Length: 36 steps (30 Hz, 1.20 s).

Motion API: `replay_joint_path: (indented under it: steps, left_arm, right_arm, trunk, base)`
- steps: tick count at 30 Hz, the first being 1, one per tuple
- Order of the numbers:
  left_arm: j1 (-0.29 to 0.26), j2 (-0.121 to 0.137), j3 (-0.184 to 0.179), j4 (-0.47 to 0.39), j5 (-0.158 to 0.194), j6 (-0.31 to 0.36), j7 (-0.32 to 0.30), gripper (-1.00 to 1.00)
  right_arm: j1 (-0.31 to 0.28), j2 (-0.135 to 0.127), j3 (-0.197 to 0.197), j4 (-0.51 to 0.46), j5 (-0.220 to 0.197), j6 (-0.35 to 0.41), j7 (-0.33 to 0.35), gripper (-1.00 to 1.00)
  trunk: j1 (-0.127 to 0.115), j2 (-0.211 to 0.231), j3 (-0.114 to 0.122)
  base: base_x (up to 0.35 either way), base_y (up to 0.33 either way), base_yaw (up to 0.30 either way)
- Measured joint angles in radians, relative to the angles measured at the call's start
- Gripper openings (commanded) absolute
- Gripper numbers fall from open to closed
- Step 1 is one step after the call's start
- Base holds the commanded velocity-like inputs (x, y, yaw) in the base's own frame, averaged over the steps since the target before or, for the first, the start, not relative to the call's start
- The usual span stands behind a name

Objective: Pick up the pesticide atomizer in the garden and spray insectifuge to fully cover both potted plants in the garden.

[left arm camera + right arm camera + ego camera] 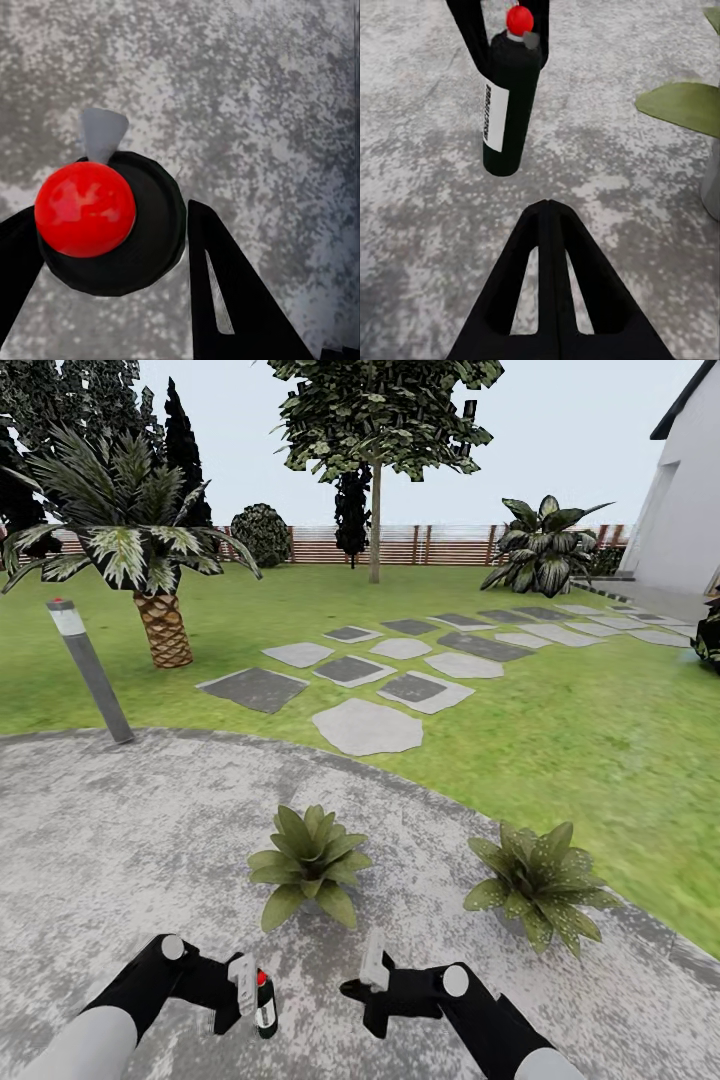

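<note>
The left gripper (250, 992) has its jaws closed on the atomizer (265, 1005), holding it upright just above the patio (120, 840), near and left of centre. In the left wrist view the red cap (85, 209) and grey nozzle (103, 133) sit between the black fingers (232, 300). The right wrist view shows the bottle (510, 105) hanging clear of the paving, white label (494, 116) facing out. The right gripper (372, 975) holds nothing, its jaws shut together. Two potted plants stand on the patio beyond the arms: one (308, 860) at centre, the other (540, 880) to the right near the patio edge. Farther off lie lawn (600, 730), stepping stones (400, 670), a palm (140, 550), a bollard light (88, 665) and the fence (450, 545).
</note>
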Motion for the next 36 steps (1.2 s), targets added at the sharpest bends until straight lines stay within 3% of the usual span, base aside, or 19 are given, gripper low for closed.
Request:
replay_joint_path:
  steps: [1, 5, 7, 15, 19, 36]
  left_arm:
    - [0.000, -0.037, -0.011, 0.000, 0.000, -0.001, 0.000, -1.00]
    - [0.000, -0.047, -0.119, 0.000, 0.006, -0.004, 0.000, -1.00]
    - [0.000, -0.060, -0.139, 0.000, 0.008, -0.007, -0.003, -1.00]
    - [-0.005, -0.111, -0.148, -0.001, 0.010, -0.021, -0.011, -1.00]
    - [-0.009, -0.125, -0.148, -0.001, 0.011, -0.021, -0.011, -1.00]
    - [-0.010, -0.149, -0.147, -0.003, 0.014, -0.023, -0.010, -1.00]
  right_arm:
    - [0.000, 0.000, 0.000, -0.058, -0.001, 0.000, 0.039, -1.00]
    - [0.000, 0.001, 0.000, -0.066, 0.002, 0.000, 0.044, -1.00]
    - [0.000, 0.001, -0.001, -0.065, 0.003, 0.000, 0.044, -1.00]
    - [0.000, 0.000, -0.001, -0.065, 0.005, 0.000, 0.043, -1.00]
    - [0.000, 0.000, -0.001, -0.065, 0.005, 0.000, 0.043, -1.00]
    - [0.000, 0.000, -0.001, -0.065, 0.005, 0.000, 0.043, -1.00]
  trunk:
    - [0.000, 0.000, 0.000]
    - [0.000, 0.000, 0.000]
    - [0.000, 0.000, 0.000]
    - [0.000, 0.000, 0.000]
    - [0.000, 0.000, 0.000]
    - [0.000, 0.000, 0.000]
  base:
    - [0.000, 0.000, 0.000]
    - [0.000, 0.000, 0.000]
    - [0.000, 0.000, 0.000]
    - [0.000, 0.000, 0.000]
    - [0.000, 0.000, 0.000]
    - [0.000, 0.000, 0.000]
